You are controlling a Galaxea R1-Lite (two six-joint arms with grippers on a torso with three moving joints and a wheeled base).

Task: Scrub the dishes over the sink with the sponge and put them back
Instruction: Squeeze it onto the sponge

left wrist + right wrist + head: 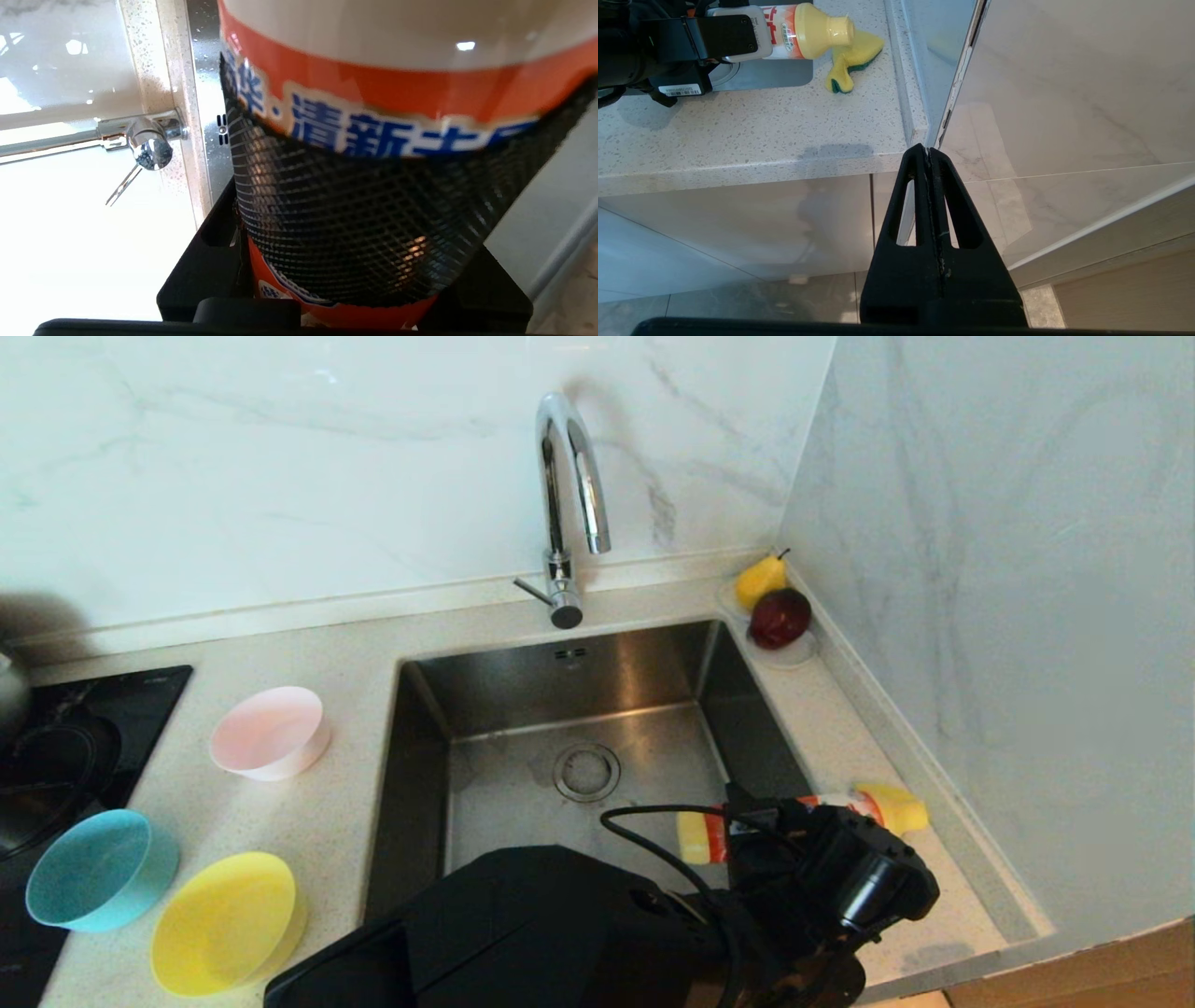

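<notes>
- Nearest, the right gripper (pixel 930 156) hangs parked out past the counter edge, its jaws pressed together on nothing; I take it to be idle.
- Next, the left gripper (pixel 747 831) reaches across the front of the sink (pixel 425 747), its jaws clamped on one soap bottle (pixel 705 835) lying level, cap end over the sponge (pixel 901 807), probably to squeeze soap onto it.
- That one sponge sits crumpled on the counter (pixel 345 803) right of the sink, just under the bottle's cap; whether they touch I cannot tell.
- Left of the sink stand three bowls, none scrubbed yet by my reading: one yellow bowl (pixel 229 922) nearest, one blue bowl (pixel 98 870) beside it, one pink bowl (pixel 271 733) farther back, all upright.
- Farther, one tap (pixel 569 504) curves over the sink.
- Farthest, in the corner, one saucer (pixel 794 658) carries two fruits, a pear (pixel 761 581) and a red apple (pixel 780 616), kept out of the wash.
</notes>
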